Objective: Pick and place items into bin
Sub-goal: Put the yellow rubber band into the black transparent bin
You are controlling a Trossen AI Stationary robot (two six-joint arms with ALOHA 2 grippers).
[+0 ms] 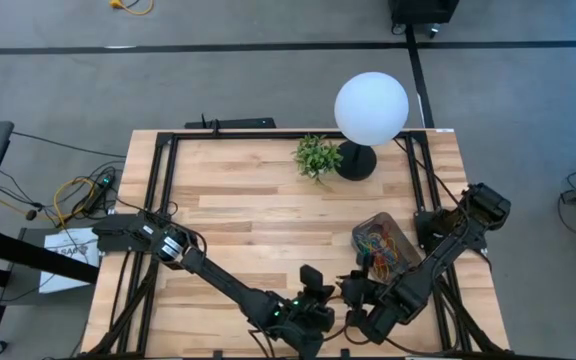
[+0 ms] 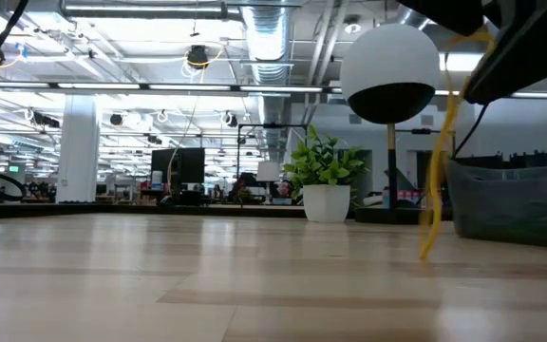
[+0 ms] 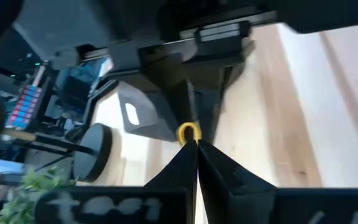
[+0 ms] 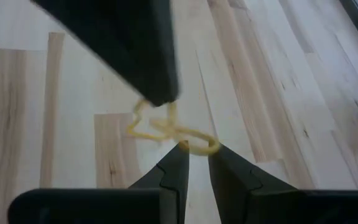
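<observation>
A yellow rubber band (image 4: 166, 127) is held up over the table's near edge, between my two grippers. My left gripper (image 3: 196, 142) is shut on it; its dark finger (image 4: 148, 68) shows from above in the right wrist view. My right gripper (image 4: 199, 152) faces it with a narrow gap between its fingertips, and a loop of the band (image 4: 199, 145) lies across that gap. In the low view the band (image 2: 437, 180) hangs down almost to the wood. The dark bin (image 1: 380, 245), just to the far right of the grippers, holds several coloured bands. My left gripper pinches the yellow band between its two fingertips, with a small loop (image 3: 188, 132) standing out past them. The band is lifted, and the rest hangs below in loose curls. My right gripper has the band's other loop at its fingertips; whether they touch it, I cannot tell.
A small green plant (image 1: 317, 156) in a white pot and a lamp with a white globe (image 1: 371, 110) on a black round base stand at the table's far edge. Bare wood (image 1: 238, 220) spreads to the left of the bin.
</observation>
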